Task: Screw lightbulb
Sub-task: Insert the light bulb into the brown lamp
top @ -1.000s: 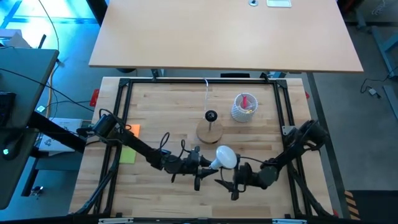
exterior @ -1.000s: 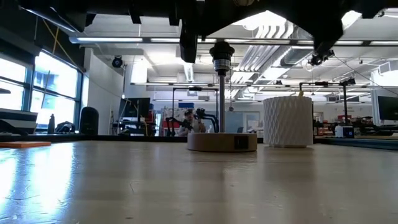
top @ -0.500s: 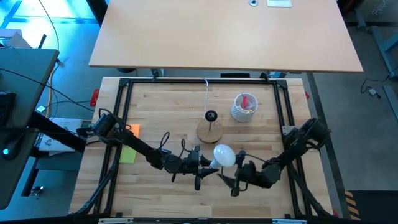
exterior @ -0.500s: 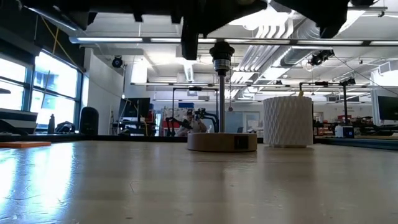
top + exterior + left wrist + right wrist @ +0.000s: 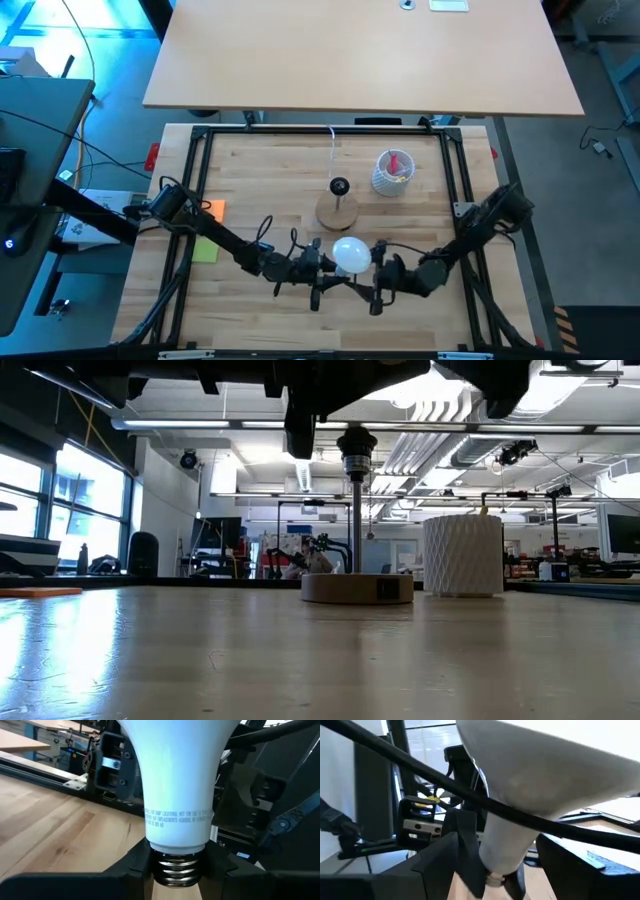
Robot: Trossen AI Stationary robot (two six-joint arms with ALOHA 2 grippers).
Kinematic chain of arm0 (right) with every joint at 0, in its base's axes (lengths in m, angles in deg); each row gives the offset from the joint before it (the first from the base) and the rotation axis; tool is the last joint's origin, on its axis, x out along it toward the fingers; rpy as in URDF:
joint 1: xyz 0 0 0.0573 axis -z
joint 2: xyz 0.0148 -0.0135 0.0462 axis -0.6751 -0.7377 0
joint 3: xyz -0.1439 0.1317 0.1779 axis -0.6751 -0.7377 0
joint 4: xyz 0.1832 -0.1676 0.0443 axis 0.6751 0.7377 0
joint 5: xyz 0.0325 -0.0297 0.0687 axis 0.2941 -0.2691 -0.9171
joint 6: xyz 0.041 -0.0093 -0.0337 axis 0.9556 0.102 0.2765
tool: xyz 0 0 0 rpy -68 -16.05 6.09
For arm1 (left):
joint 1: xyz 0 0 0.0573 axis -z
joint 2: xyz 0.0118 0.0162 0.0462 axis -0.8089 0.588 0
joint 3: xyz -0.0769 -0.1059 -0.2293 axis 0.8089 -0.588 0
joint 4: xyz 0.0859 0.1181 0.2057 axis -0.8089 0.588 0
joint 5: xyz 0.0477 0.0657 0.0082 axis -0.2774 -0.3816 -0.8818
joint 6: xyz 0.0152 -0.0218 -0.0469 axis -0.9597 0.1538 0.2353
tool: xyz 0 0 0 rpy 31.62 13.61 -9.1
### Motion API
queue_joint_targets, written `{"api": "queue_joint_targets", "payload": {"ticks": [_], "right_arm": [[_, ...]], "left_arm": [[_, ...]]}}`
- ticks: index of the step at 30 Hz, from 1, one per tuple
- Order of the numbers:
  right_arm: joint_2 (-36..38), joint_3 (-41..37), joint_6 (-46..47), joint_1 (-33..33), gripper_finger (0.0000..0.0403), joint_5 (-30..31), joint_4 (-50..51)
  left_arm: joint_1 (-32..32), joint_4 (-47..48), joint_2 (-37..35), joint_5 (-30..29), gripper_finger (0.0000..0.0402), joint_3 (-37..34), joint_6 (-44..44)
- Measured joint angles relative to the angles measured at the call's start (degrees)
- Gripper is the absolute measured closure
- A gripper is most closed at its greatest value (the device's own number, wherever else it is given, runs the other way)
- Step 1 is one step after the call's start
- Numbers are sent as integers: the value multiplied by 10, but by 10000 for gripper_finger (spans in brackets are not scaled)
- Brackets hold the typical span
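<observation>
- Your left gripper pinches the lightbulb by its silvery screw neck, lower centre of the high view; the fingertips are cut off at the left wrist view's bottom edge.
- Your right gripper sits just right of the globe, fingers spread either side of the neck, not touching.
- In the low view both grippers are dark shapes along the top edge, and the bulb is hidden.
- The wooden socket stand sits apart, above the bulb.

bright, even | glare on table | near bulb blurry
</observation>
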Motion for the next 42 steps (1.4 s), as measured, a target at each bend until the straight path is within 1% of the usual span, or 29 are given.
{"api": "queue_joint_targets", "payload": {"ticks": [3,8,11,14,19,21,25,28,30,32,34,37,39,41,42], "right_arm": [[0,0,8,24,137,-50,0],[-1,0,49,67,138,-165,1],[-1,-1,68,84,148,-204,3],[-1,-1,83,94,175,-227,9],[-1,-1,100,98,253,-235,25],[-2,-1,102,99,255,-234,27],[12,-1,85,95,255,-208,51],[50,0,60,85,255,-152,70],[80,0,39,78,255,-111,106],[112,-1,28,70,255,-101,152],[152,0,26,64,255,-90,184],[200,0,24,59,255,-59,247],[222,-1,25,58,255,-57,251],[242,-1,9,58,255,-84,217],[248,0,-3,60,255,-102,204]], "left_arm": [[3,0,0,-2,307,0,-4],[3,12,0,-1,307,0,-4],[4,26,-1,-1,307,1,4],[9,40,-1,-1,307,1,9],[19,59,-1,-4,306,1,6],[21,69,-1,-5,302,1,9],[27,96,-2,-15,288,2,20],[39,134,2,-15,279,0,16],[46,156,2,-24,278,0,15],[49,179,-1,-56,278,1,16],[50,225,-1,-96,280,1,35],[53,279,1,-118,282,0,50],[51,254,4,-119,283,-20,50],[37,163,17,-101,285,-71,42],[26,96,30,-81,286,-101,41]]}}
